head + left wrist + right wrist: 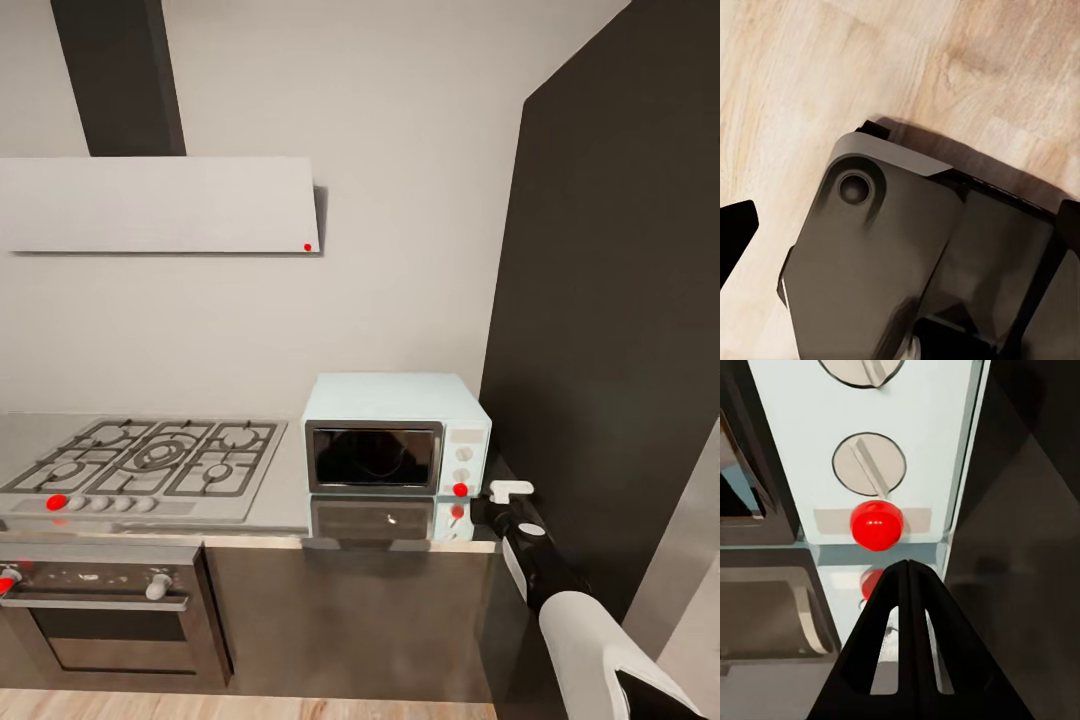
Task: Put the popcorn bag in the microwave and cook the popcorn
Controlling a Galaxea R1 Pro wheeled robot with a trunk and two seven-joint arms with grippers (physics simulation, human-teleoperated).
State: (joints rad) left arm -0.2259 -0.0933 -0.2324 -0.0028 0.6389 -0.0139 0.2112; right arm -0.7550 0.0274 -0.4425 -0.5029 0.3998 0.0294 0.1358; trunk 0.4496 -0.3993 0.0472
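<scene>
The mint-blue microwave [395, 430] stands on the pale grey countertop [285, 515] with its dark glass door closed. Its white panel carries two knobs [868, 463] and a red button [876, 524] below them. My right gripper [907, 568] is shut with nothing in it, and its tip points at the red button from a short way off. In the head view the right gripper [478, 498] sits by the microwave's lower right corner. The left gripper [907, 214] hangs open over the wooden floor [810, 90]. The popcorn bag and popcorn are out of view.
A gas hob [150, 460] lies left of the microwave, with a steel oven [100, 610] below it and a flat white hood [160, 205] above. A tall dark cabinet [610, 300] stands close on the right. The robot's dark base [892, 255] is under the left gripper.
</scene>
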